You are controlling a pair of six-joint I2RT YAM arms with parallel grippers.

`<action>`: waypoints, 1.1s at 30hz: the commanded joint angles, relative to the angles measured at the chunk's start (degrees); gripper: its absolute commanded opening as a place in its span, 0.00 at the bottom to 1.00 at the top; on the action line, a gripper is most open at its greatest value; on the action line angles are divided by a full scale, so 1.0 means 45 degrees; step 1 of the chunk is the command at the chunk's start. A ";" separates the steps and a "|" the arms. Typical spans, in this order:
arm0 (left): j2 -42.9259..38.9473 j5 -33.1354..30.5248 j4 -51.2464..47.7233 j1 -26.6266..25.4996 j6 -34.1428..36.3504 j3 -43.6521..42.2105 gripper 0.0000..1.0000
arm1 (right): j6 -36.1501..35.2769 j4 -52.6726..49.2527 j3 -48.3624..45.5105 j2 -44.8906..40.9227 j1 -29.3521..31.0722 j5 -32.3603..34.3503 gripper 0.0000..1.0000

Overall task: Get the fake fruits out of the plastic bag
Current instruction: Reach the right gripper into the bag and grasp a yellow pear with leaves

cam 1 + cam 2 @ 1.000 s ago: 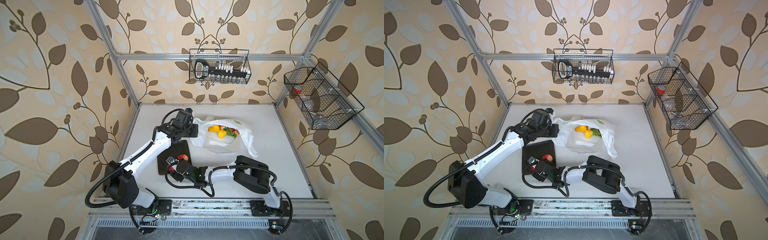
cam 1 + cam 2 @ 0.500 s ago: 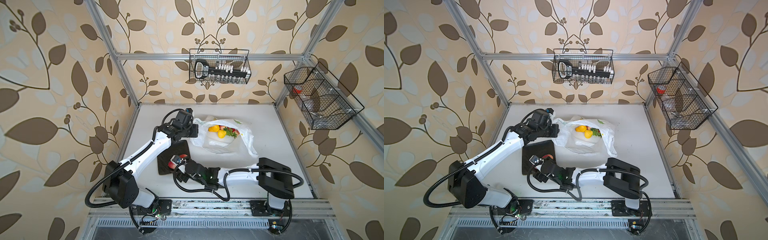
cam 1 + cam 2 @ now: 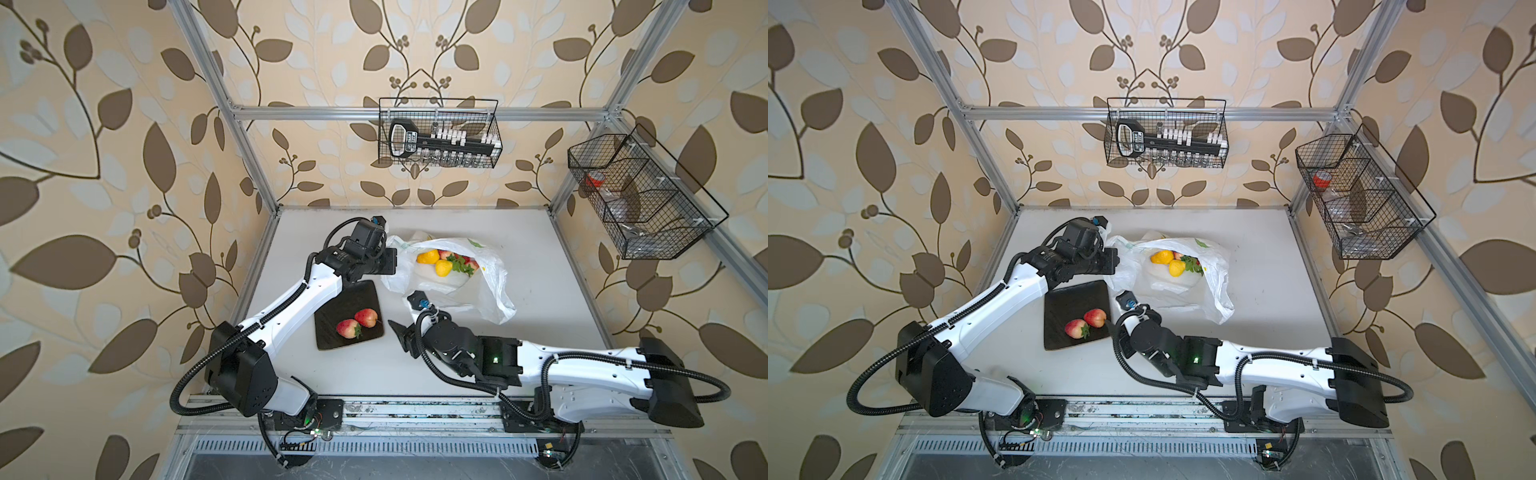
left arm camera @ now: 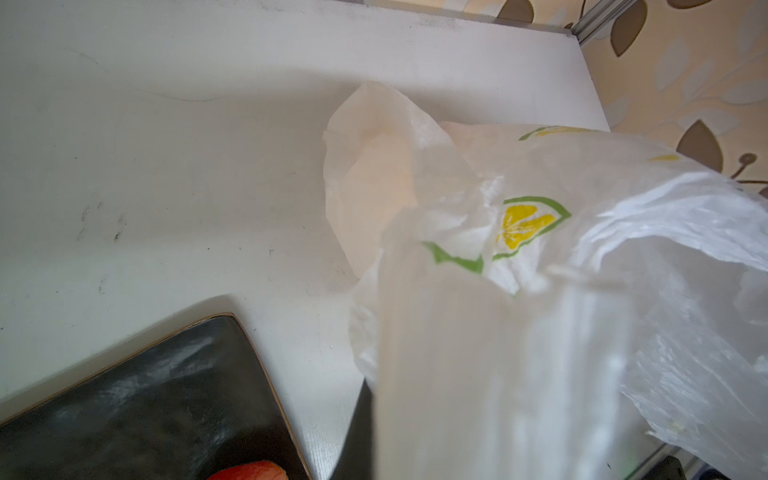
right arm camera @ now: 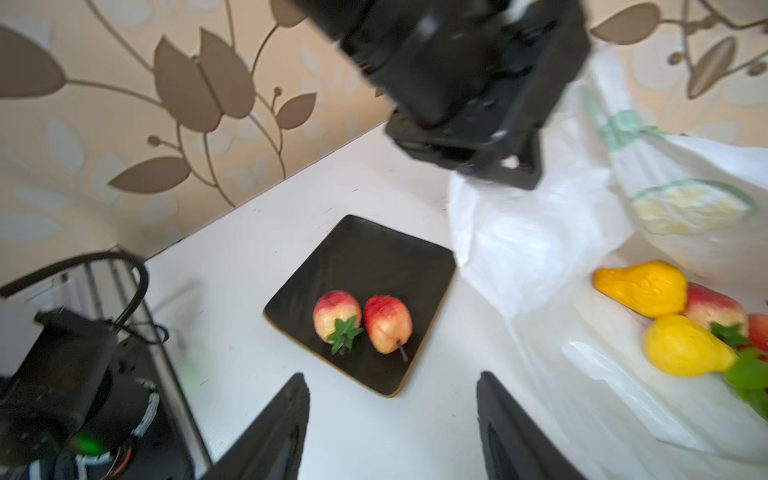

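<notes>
My right tool [image 5: 391, 380], jaws apart and empty, has backed off the tray [image 3: 357, 299]: two red-yellow fruits [image 3: 366, 317] lie there now. My left tool [image 3: 390, 262] stays clamped on the plastic bag [image 3: 482, 291], the other fake fruits [image 3: 443, 268] still inside.

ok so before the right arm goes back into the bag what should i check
1. right gripper empty, jaws apart: ok
2. left gripper shut on the thin white lemon-print plastic bag, lifting its edge: ok
3. Bag mouth open, yellow pear and orange-yellow piece exposed: ok
4. two red-yellow fruits resting on the dark square tray, bare space beside them: ok
5. Bag emptied: not ok, several fruits inside
6. How many red fruits lie behind the pear: cannot tell
</notes>
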 commanded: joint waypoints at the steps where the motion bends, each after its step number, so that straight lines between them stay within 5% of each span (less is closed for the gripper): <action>1: -0.0189 0.0436 0.0290 0.0124 0.0018 0.0181 0.00 | 0.2407 -0.2210 0.0316 -0.0219 -0.0947 0.0669 0.63; 13: -0.0494 0.0579 0.0226 0.0094 -0.0485 -0.0207 0.00 | 0.5709 -0.2672 0.1980 0.2573 -0.5296 -0.1105 0.62; 33: -0.0616 0.0704 -0.0033 -0.0465 -0.0949 -0.0123 0.00 | 0.5501 -0.2392 0.4271 0.7776 -0.8461 -0.1891 0.77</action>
